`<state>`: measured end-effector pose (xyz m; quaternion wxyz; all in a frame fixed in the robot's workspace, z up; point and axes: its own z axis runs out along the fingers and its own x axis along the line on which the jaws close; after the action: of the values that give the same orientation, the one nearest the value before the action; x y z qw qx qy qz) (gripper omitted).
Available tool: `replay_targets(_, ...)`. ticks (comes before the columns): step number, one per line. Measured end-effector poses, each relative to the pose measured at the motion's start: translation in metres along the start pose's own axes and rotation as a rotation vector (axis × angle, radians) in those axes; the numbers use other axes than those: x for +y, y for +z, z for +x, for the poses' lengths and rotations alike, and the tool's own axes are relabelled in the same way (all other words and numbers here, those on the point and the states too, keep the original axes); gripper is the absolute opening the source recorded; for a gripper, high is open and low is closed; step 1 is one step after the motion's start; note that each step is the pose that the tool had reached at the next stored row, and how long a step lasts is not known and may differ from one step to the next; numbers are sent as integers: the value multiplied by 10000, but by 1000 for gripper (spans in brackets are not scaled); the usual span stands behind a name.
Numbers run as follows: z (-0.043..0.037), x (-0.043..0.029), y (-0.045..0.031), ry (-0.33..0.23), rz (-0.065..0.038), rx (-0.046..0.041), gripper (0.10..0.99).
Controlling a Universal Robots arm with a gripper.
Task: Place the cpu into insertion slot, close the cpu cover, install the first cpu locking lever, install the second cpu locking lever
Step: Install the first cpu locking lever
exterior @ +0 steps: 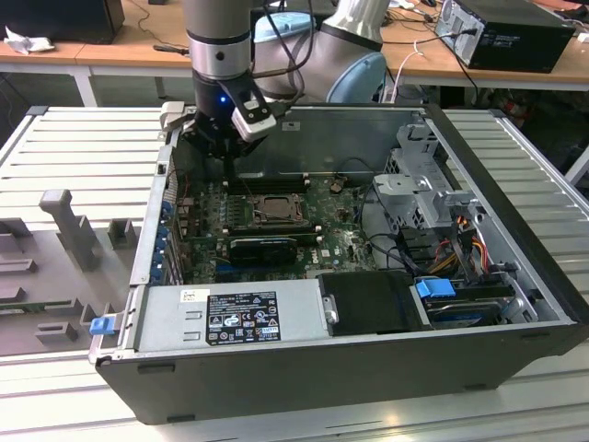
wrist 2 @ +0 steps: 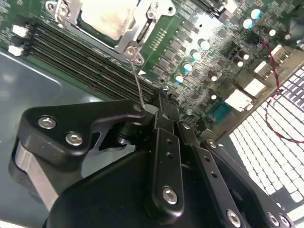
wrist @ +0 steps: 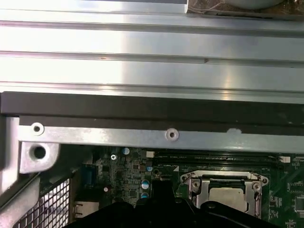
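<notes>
The cpu (wrist 2: 107,16) lies pale and flat in the insertion slot (exterior: 272,210) of the green motherboard. The silver cpu cover (wrist 2: 140,23) lies down around the cpu, whose face (wrist: 223,195) shows through the cover (wrist: 197,187) window. A thin wire locking lever (wrist 2: 137,80) runs from the socket corner to my fingertips. My gripper (wrist 2: 159,105) is shut, with the lever's free end touching its tip. In the exterior view the gripper (exterior: 228,157) hangs just behind the socket's left corner, low over the board.
Long black memory slots (wrist 2: 71,47) run beside the socket. A long black card (exterior: 264,247) lies in front of it. The power supply (exterior: 230,318), drive cage (exterior: 423,184) and cables crowd the case. The case's metal wall (wrist: 142,135) stands close behind the gripper.
</notes>
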<state>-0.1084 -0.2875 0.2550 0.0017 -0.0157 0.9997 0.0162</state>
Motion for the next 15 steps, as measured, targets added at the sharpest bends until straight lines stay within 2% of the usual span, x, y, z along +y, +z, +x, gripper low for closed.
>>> replay_targets(2,-84,-2,1,1,1,0,106)
replay_targets(3,-100,-3,1,0,1,0,106)
replay_targets(15,-199,-6,3,0,0,0,106)
